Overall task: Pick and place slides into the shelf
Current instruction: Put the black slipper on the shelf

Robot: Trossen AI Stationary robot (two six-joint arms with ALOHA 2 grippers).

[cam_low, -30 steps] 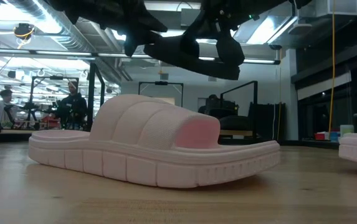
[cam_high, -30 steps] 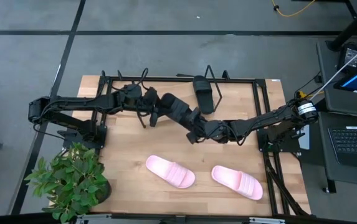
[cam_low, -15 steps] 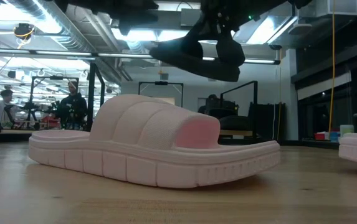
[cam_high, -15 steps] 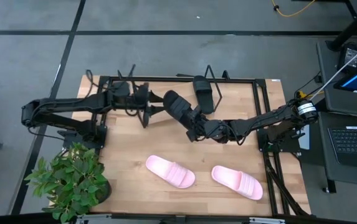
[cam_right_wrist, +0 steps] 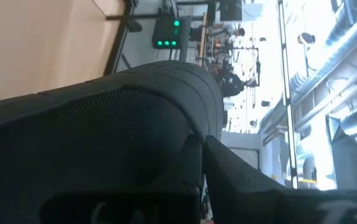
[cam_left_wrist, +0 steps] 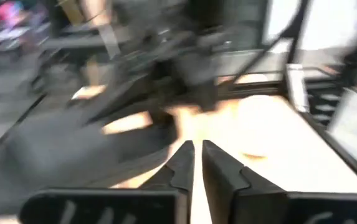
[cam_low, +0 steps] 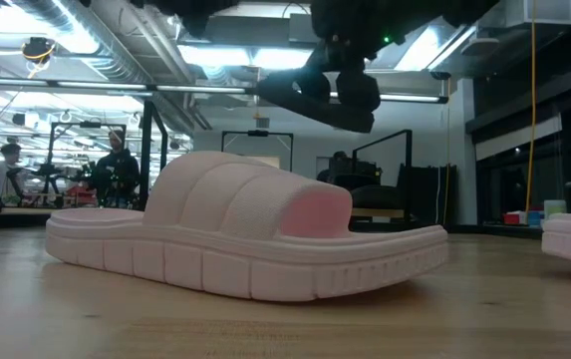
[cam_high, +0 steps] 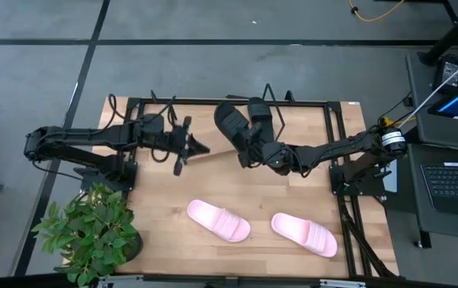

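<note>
My right gripper (cam_high: 252, 150) is shut on a black slide (cam_high: 232, 124) and holds it in the air over the table's far middle, next to the shelf. A second black slide (cam_high: 262, 118) lies on the shelf (cam_high: 270, 94) at the far edge. Two pink slides (cam_high: 218, 221) (cam_high: 304, 234) rest sole-down on the near part of the table; the low view shows one close up (cam_low: 245, 239). My left gripper (cam_high: 195, 148) is shut on nothing, left of the held slide and clear of it. My right gripper pinches the black slide at the sole's end away from the strap (cam_right_wrist: 187, 146), between its two fingers. The fingers come nearly level from the table's right. The slide is lifted clear of the table (cam_low: 315, 95), reaching out from the fingers toward the far edge.
A potted plant (cam_high: 93, 232) stands at the near left corner. A black metal frame (cam_high: 336, 144) borders the table's far and right sides. A laptop (cam_high: 456, 180) sits beyond the right edge. People sit in the room behind (cam_low: 116, 165).
My left gripper has drawn back from the black slide toward the table's left and has shut. My right gripper has carried the black slide toward the far edge and the shelf, swinging its free end round to the far side. The pink slides have stayed put.
</note>
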